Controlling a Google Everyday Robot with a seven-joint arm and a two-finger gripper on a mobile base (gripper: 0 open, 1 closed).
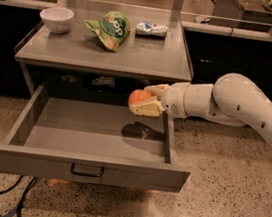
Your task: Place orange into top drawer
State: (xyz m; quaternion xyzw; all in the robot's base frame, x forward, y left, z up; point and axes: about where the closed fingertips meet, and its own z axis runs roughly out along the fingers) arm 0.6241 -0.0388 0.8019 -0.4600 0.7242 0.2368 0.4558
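Claw (144,101) clenched on orange (138,97), hovering over open top drawer (92,134), rt side.

The tool (143,101) grips the orange (137,96) above the right rear of the pulled-out top drawer (82,167), under the table (142,61) carrying a white bowl (56,18) and green bag (110,29).

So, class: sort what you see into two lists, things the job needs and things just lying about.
Job: wide grey metal top drawer, pulled open; small round orange fruit; cream two-finger tool, gripping the fruit above the drawer's right side.

Lying about on the grey tabletop: white bowl; green snack bag; white-and-blue packet.
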